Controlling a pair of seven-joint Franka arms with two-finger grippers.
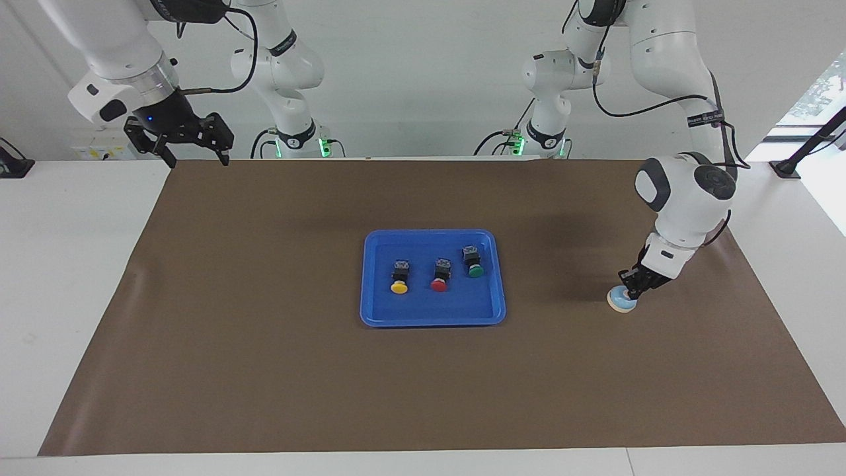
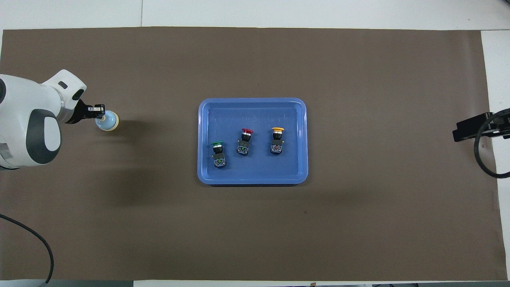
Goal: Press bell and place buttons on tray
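The blue tray [image 1: 370, 317] [image 2: 303, 119] lies mid-table. In it lie three buttons side by side: yellow [image 1: 399, 277] [image 2: 277, 139], red [image 1: 441, 274] [image 2: 245, 141] and green [image 1: 473, 261] [image 2: 218, 153], caps pointing away from the robots. The light blue bell [image 1: 620, 301] [image 2: 109, 122] stands on the mat toward the left arm's end. My left gripper [image 1: 634, 288] [image 2: 99, 113] is shut, its tips down on the bell's top. My right gripper [image 1: 195, 158] is open and empty, raised over the mat's right end, waiting.
A brown mat [image 1: 264, 370] [image 2: 358, 223] covers the table; white table surface borders it. The right arm's black hand and cable show at the overhead view's edge [image 2: 474, 129]. A cable [image 2: 36, 243] runs over the mat's corner by the left arm.
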